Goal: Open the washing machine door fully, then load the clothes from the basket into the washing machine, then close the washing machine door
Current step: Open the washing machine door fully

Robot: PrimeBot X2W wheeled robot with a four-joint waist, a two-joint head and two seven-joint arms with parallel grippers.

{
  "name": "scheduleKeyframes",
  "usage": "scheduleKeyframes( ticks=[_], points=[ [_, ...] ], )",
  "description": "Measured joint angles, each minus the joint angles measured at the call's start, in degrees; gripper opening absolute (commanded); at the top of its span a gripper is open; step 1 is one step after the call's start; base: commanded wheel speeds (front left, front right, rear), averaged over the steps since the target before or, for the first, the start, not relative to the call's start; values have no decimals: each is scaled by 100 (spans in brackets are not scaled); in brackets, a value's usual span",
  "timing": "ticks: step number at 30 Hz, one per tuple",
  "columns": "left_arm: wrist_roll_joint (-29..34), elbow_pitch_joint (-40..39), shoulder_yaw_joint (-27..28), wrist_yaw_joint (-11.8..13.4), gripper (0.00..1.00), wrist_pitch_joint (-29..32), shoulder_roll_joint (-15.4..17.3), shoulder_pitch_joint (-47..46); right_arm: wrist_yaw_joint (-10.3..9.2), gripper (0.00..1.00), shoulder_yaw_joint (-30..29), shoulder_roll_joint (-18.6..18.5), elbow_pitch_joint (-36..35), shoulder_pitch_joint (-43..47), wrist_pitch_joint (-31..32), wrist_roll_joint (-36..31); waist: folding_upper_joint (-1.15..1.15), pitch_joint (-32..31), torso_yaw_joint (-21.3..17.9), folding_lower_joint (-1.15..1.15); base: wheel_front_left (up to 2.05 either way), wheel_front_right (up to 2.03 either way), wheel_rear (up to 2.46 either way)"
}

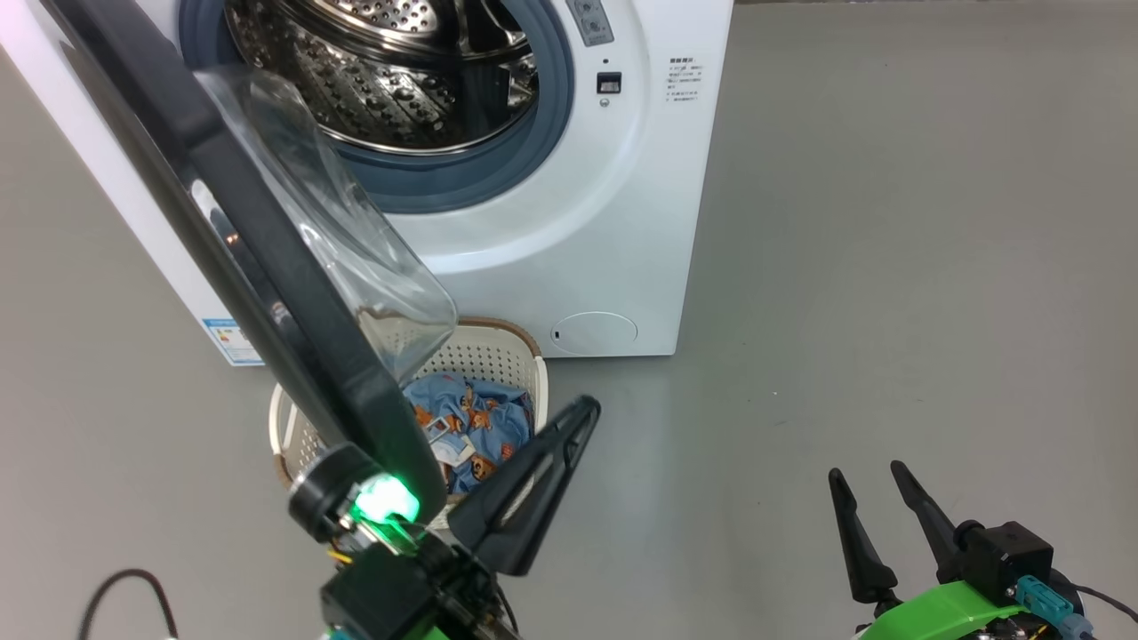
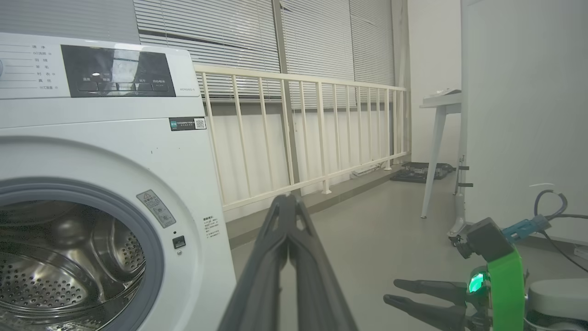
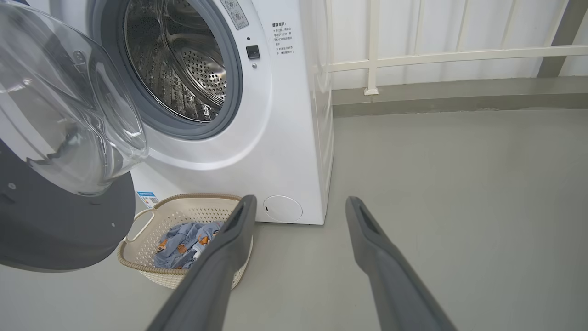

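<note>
One white front-loading washing machine (image 1: 551, 249) stood on the grey floor (image 1: 889, 267), its one black-rimmed round glass door (image 1: 267, 267) swung open. One cream perforated basket (image 1: 507, 356) of blue bear-print clothes (image 1: 471, 418) sat against its front. Left gripper's (image 1: 582, 413) two fingers were pressed together, empty; right gripper's (image 1: 867, 473) two were spread apart.

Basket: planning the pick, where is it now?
Head view, left of centre: the basket stands on the floor before the washing machine, under the open washing machine door.
</note>
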Motion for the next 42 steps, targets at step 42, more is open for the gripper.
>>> scheduleKeyframes(
  ticks=[42],
  points=[
    [-324, 2213, 666, 0, 0, 2, -416, 113, 0, 100, 243, -124, 142, -80, 0, 244, 0, 324, -104, 0, 0, 0, 0]
  ],
)
